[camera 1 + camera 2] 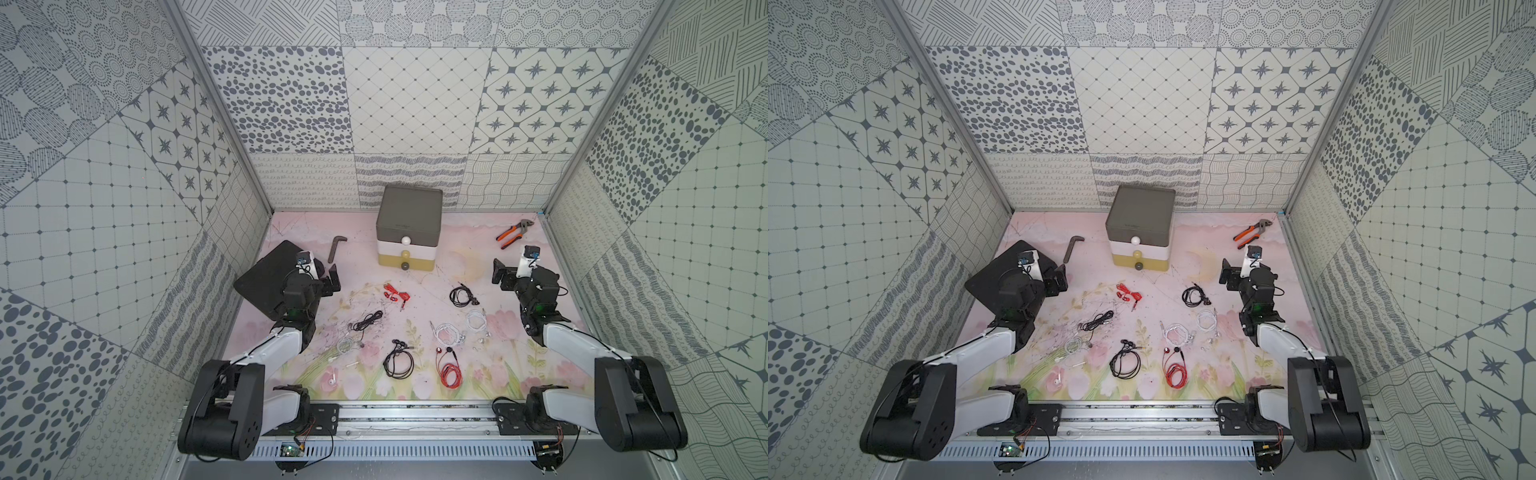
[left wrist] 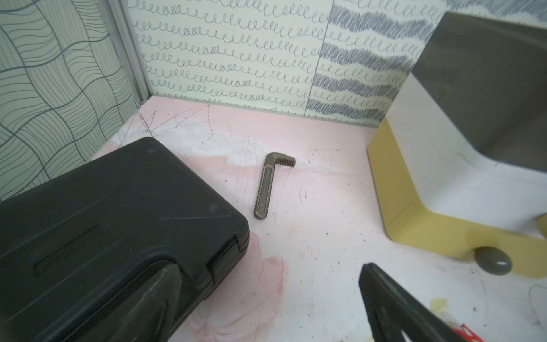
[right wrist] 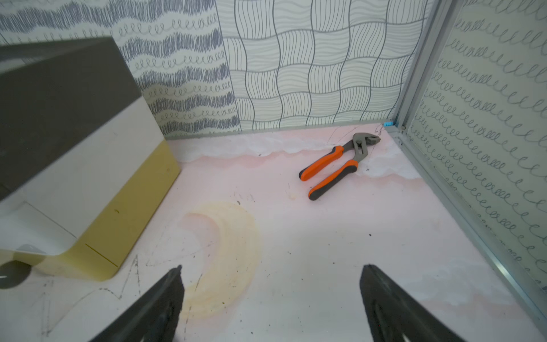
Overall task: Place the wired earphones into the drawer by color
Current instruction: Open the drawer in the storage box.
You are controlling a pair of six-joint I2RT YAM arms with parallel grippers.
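Note:
The drawer [image 1: 409, 226] stands at the back middle with dark grey, white and mustard tiers, all pushed in; its side shows in the left wrist view [image 2: 414, 189] and the right wrist view [image 3: 88, 165]. Several wired earphones lie coiled on the mat in front of it: red [image 1: 397, 296], black [image 1: 462, 296], black [image 1: 368, 321], white [image 1: 446, 332], white, white, black [image 1: 398, 360], red [image 1: 451, 372]. My left gripper [image 1: 322, 276] [image 2: 266, 296] hangs open left of the drawer, at the edge of the black case. My right gripper [image 1: 513, 272] [image 3: 270, 284] hangs open right of the drawer. Both hold nothing.
A flat black case [image 1: 266, 282] lies at the left under my left wrist. An L-shaped metal piece [image 1: 336, 247] lies behind it. Orange-handled pliers [image 1: 513, 232] lie in the back right corner. Patterned walls close three sides.

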